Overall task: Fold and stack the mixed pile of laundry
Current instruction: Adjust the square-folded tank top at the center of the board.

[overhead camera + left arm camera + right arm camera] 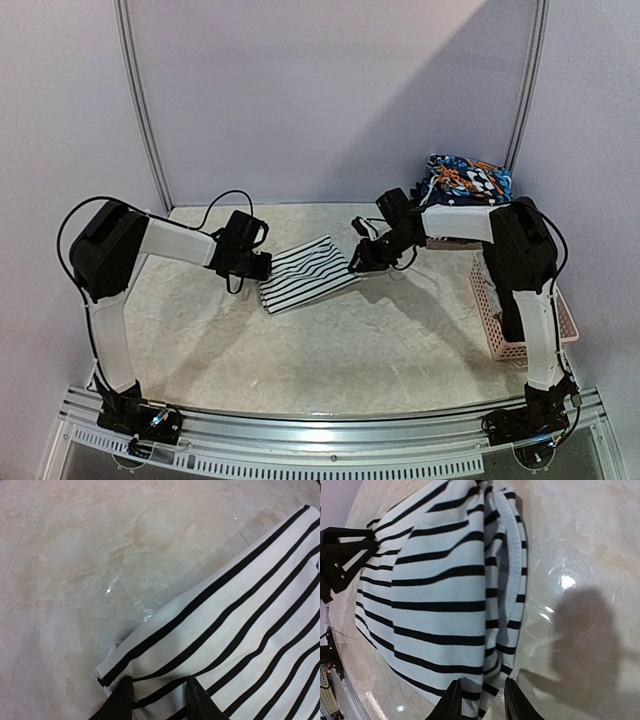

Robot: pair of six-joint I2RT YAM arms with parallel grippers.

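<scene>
Here, striped garment [308,272], marbled table [330,345], lilac walls [330,90]

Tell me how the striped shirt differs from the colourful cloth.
The striped shirt is black and white; the colourful cloth is blue, orange and white. The striped shirt lies flat, gripped by left fingers and right fingers; the colourful cloth sits folded on a stack, untouched. Both are fabric.
</scene>
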